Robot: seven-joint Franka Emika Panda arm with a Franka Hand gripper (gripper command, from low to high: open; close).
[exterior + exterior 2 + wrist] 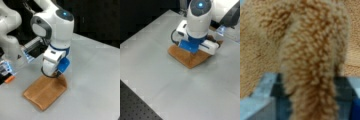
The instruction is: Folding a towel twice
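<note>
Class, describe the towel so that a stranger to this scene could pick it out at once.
Start at the grey table and find the white arm reaching down. Directly beneath its hand lies the towel, a fuzzy orange-brown cloth, the only soft, warm-coloured thing on that table.

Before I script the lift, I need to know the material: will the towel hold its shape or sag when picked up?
Probably sag: in the wrist view the towel bunches into a soft looped ridge. It looks light and thin, partly lifted off the table in a front view. Its nap likely resists slipping. The tool sits low at its edge.
</note>
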